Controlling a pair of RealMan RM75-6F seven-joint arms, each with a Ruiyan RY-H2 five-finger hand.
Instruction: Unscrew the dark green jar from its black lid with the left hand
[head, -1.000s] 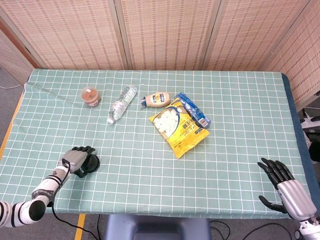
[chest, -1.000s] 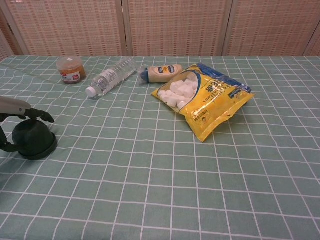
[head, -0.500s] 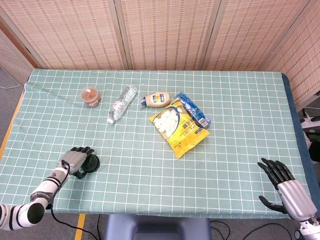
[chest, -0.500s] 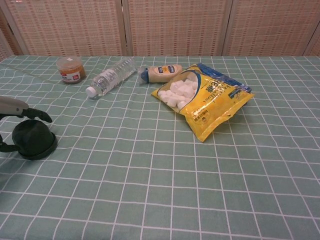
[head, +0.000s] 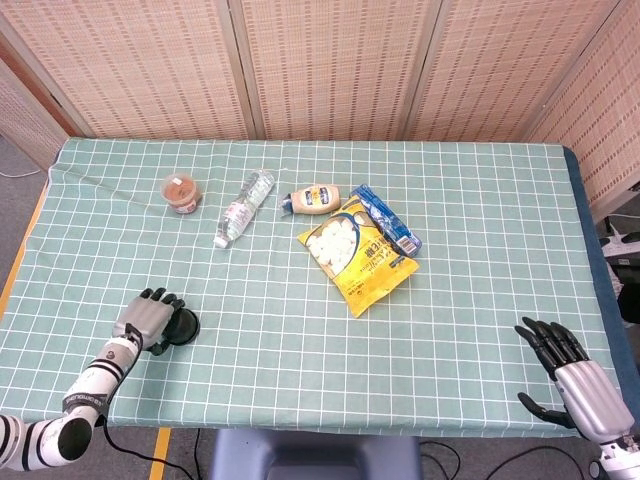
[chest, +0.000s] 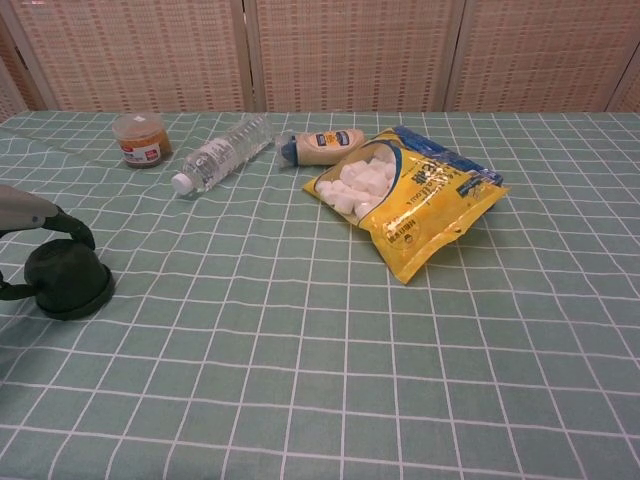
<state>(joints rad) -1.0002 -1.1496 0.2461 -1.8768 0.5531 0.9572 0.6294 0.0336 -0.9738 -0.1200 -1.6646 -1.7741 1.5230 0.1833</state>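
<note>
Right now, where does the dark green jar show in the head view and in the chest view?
Head view: dark green jar near the bottom left, under the left hand.
Chest view: far left, mid-height, fingers over it.
Shared landmark: the water bottle lying further back on the table.

At the left edge of the bench (chest: 330, 400), the left hand (chest: 35, 218) curls its dark fingers (chest: 75, 232) over the dark green jar (chest: 62, 272), which sits upside down on its black lid (chest: 72, 303). Behind — a small tub (chest: 140, 139), a toppled water bottle (chest: 222, 150), a squeeze bottle (chest: 322, 146) and a yellow marshmallow bag (chest: 415, 205).
</note>
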